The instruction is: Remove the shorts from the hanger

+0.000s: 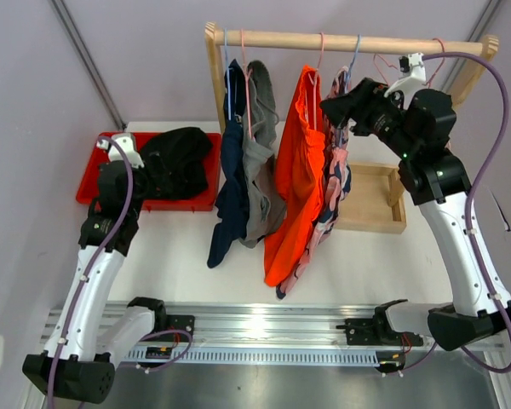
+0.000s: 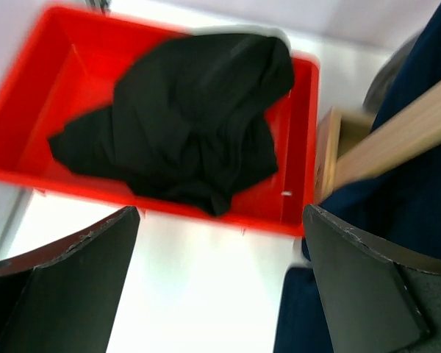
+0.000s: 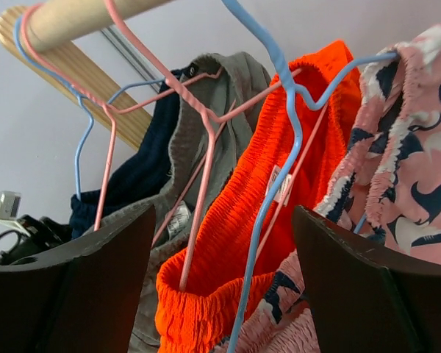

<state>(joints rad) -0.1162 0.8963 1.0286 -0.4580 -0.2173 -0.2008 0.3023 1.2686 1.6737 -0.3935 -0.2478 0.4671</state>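
Currently 1 of 5 pairs is off. The black shorts [image 1: 177, 162] lie crumpled in the red bin [image 1: 94, 183], at left in the top view. The other 4 hang on wire hangers [image 3: 283, 110] from the wooden rail [image 1: 349, 41], upper middle. Left to right: navy shorts [image 1: 230, 204], grey shorts [image 1: 260, 179], orange shorts [image 1: 296, 187], pink patterned shorts [image 1: 334, 183], bunched and touching.

Right gripper [image 1: 332, 106] sits high by the pink pair's waistband, jaws apart, nothing clamped. Its wrist view shows pink and blue hanger wires crossing between the fingers, orange cloth behind. Left gripper [image 2: 220, 213] hovers over the bin, jaws wide, empty.

Likely risks:
- A close here could pinch wire instead of cloth, or catch orange along with pink.
- With crossed hangers, a pull may drag the neighbour or lift a hook off the rail.
- The elastic waistband may snag on a hanger shoulder.
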